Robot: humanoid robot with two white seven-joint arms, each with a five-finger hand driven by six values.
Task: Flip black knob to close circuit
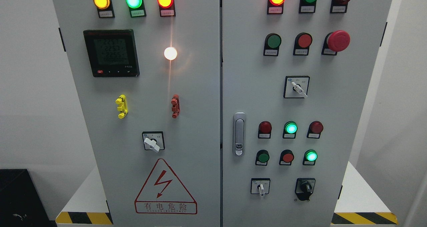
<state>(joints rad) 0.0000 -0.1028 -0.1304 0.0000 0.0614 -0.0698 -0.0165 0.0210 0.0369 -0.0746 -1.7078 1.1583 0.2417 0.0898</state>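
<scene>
— Looking for the hands first: can you see either one?

— No. Neither arm shows from the head camera, so I cannot tell whether the fingers are open, closed or gripping, and I have no hand to place anything against. I'll place things by the panel instead.

— Fine. Where is the black knob (305, 187)?

— Low on the right door (360, 103) of the grey cabinet, in the bottom row, right of a white-handled selector switch (260, 187). Its pointer seems to stand roughly upright, though the dark body makes that hard to read.

— What sits above it?

— A row of small buttons, green, red, then a lit green lamp (311, 155); above that, a dark red cap, another lit green lamp (291, 128) and a second dark red cap. Higher still is a white selector (298, 88), and a red mushroom button (337, 40).

— And the left door?

— A dark meter (111, 52) with faint digits, amber, green and red lamps glowing along the top, a bright white light (170, 53), yellow and red clips, one more selector and a red warning triangle (165, 187).

— Anything between the doors?

— A silver latch handle (239, 133), just right of the seam.
</scene>
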